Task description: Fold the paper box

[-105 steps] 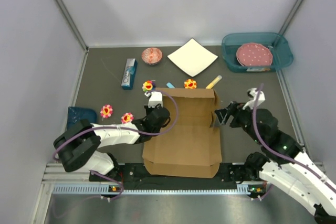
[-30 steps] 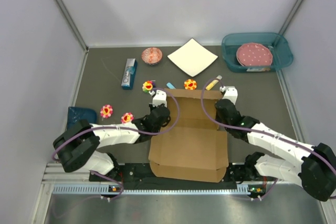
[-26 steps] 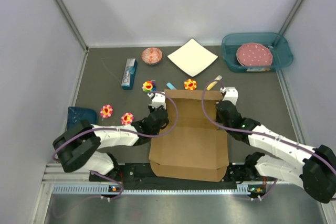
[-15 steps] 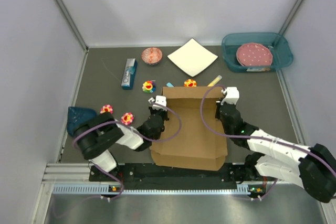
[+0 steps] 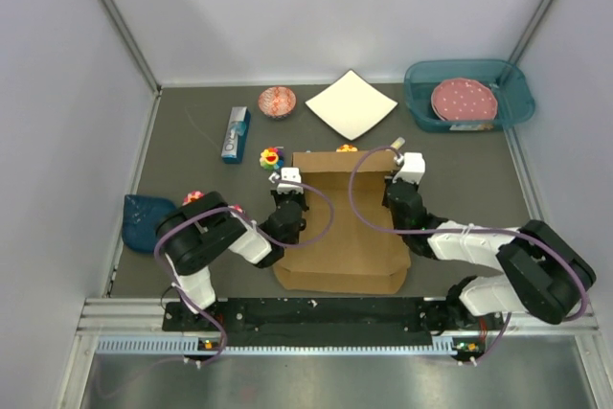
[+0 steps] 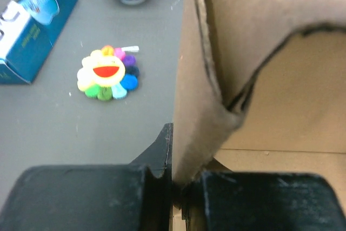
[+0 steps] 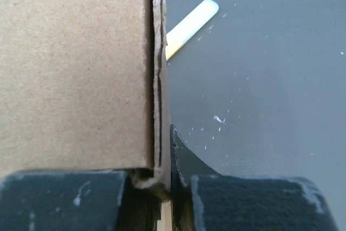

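Observation:
The paper box (image 5: pixel 340 232), plain brown cardboard, stands partly raised in the middle of the table between both arms. My left gripper (image 5: pixel 292 200) is shut on the box's left side wall; in the left wrist view that wall (image 6: pixel 194 106) rises from between the jaws (image 6: pixel 181 185), with a curved cut flap above it. My right gripper (image 5: pixel 396 193) is shut on the box's right edge, and the right wrist view shows the doubled cardboard edge (image 7: pixel 157 90) pinched between its jaws (image 7: pixel 165 185).
A white paper sheet (image 5: pixel 351 104), a patterned bowl (image 5: pixel 278 102) and a blue carton (image 5: pixel 236 134) lie at the back. A teal bin (image 5: pixel 420 112) holds a pink plate. Flower toys (image 5: pixel 272 156) and a yellow stick (image 7: pixel 192 22) lie just behind the box. A blue pouch (image 5: pixel 144 211) lies left.
My right gripper has come down and shut on the box's right edge. The flat sheet now stands taller and covers less table toward the near edge. Both grips held.

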Motion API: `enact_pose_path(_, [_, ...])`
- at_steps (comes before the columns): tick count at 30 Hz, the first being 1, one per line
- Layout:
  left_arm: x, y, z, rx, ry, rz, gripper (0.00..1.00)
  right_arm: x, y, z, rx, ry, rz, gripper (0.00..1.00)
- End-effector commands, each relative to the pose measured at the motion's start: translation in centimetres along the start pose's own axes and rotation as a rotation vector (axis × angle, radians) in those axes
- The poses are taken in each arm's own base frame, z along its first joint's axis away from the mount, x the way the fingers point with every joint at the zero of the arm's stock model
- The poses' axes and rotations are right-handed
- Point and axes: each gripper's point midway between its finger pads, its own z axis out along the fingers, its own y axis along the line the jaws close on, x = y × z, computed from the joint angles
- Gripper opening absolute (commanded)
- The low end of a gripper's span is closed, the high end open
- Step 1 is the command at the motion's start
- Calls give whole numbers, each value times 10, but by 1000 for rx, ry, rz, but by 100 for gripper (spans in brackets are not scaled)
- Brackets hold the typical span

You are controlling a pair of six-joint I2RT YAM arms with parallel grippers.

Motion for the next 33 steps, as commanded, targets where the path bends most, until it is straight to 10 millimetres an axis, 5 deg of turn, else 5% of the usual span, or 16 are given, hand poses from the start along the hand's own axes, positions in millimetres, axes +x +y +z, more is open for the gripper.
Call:
enact_pose_path(1, [5, -11, -6, 41, -7, -225, 0, 19, 1, 4, 11, 43, 61, 0])
enact_pose_path(4, [18, -6, -10, 37, 21, -230, 0, 32, -1, 1, 21, 98, 75, 0])
enact_pose_path(11, [23, 7, -10, -29, 59, -96, 0, 24, 6, -15, -35, 172, 71, 54])
enact_pose_path(18, [19, 12, -3, -94, 85, -7, 0, 0, 7, -49, -131, 220, 35, 64])
enact_pose_path(24, [5, 9, 3, -99, 48, 64, 0, -45, 21, -96, -367, 124, 90, 73])
enact_pose_path(28, [-6, 3, 10, -87, 10, 98, 0, -97, 25, -124, -482, -50, 180, 76])
enact_pose_path(33, [-13, -1, 11, -61, -15, 117, 0, -134, 17, -116, -435, -117, 259, 77])
